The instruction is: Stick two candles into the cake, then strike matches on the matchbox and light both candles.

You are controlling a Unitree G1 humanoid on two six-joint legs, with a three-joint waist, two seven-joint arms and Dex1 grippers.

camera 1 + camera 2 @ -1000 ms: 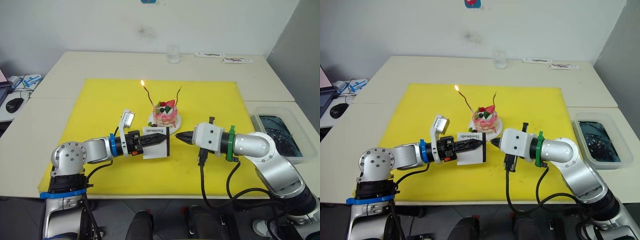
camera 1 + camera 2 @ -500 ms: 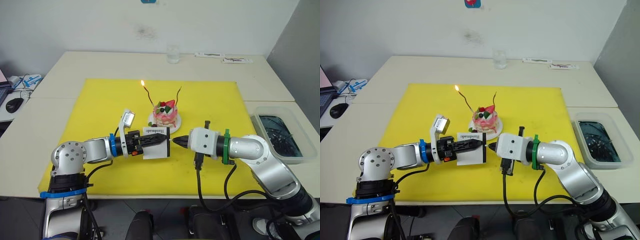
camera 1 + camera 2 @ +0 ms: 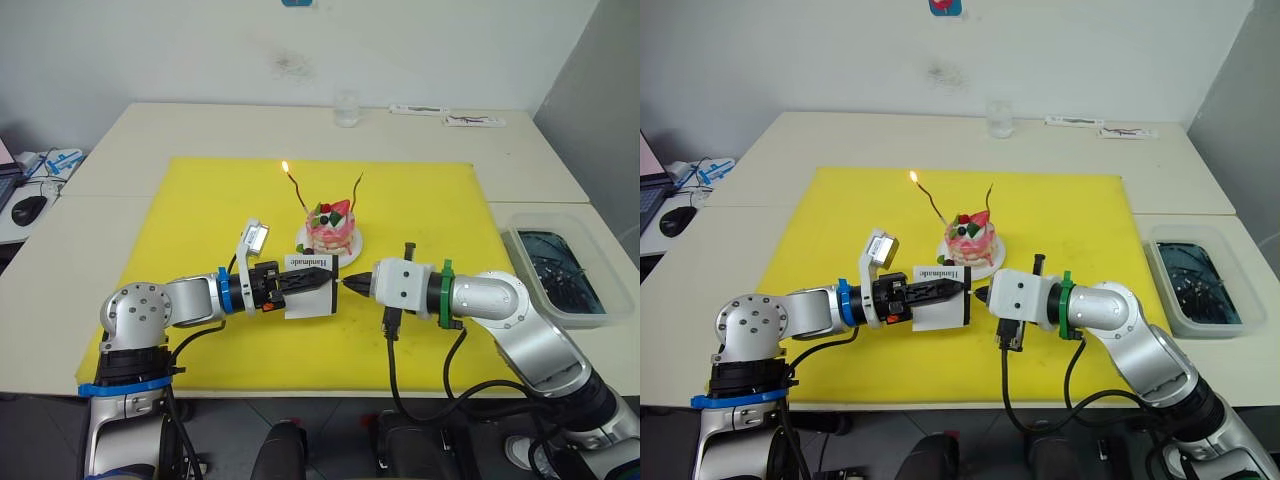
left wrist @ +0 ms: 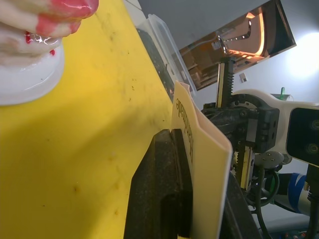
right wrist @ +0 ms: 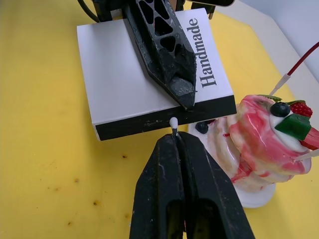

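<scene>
Two candles [image 3: 295,187] in one cake [image 3: 331,230]; left end effector [image 3: 318,281] clamped on matchbox [image 5: 149,89], right end effector [image 5: 175,138] on one match [image 5: 173,124].

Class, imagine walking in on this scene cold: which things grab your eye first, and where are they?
A small flame burns on one candle in the pink cake mid-mat. In front of the cake, the left gripper holds up the matchbox, and the right gripper presses a match against its black strip.

White black-striped matchbox [image 5: 149,79], pink cake [image 5: 264,134]

Both arms reaching inward, left gripper [image 3: 318,279] jaws clamped, right gripper [image 5: 174,130] jaws seemingly pinched closed
</scene>
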